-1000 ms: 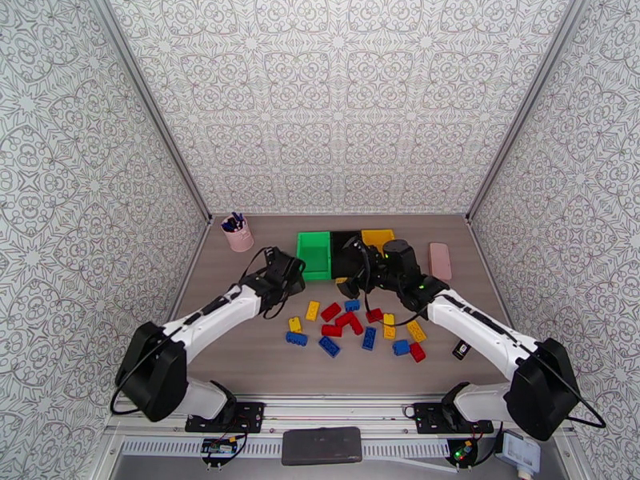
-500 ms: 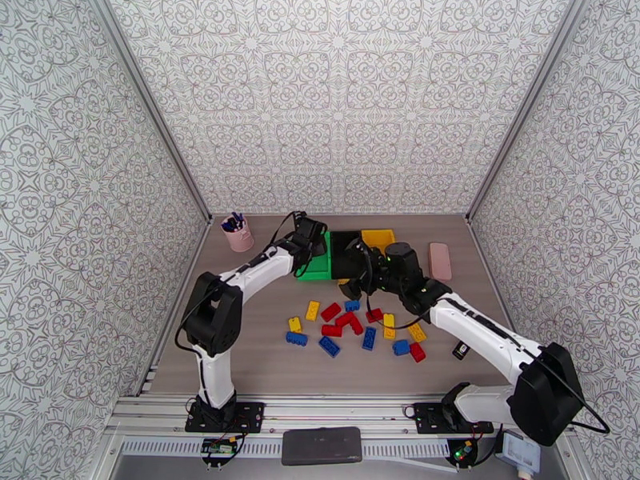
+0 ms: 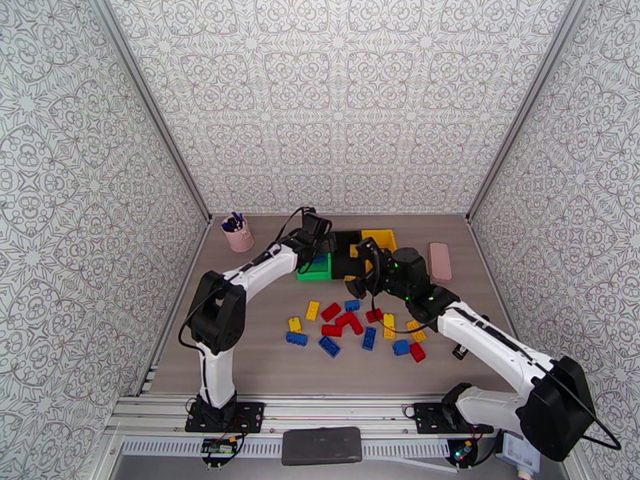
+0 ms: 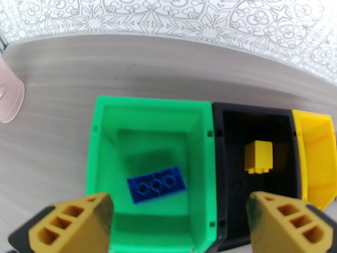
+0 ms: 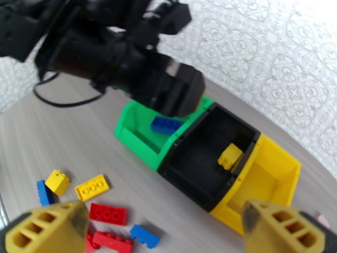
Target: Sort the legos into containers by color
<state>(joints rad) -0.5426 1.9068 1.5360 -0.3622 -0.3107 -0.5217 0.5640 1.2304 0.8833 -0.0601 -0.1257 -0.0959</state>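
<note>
Left tool [image 4: 179,222] hovers spread wide and empty over green bin [image 4: 97,157], blue brick [image 4: 156,184] inside it; right tool [image 5: 162,228] gapes wide, empty, near the bins.

From above, you'll find the left arm [image 3: 264,270] covering most of the green bin [image 3: 312,272]. In the left wrist view, the yellow bin [image 4: 316,152] runs off the right edge, the pink cup [image 4: 8,102] off the left.
</note>
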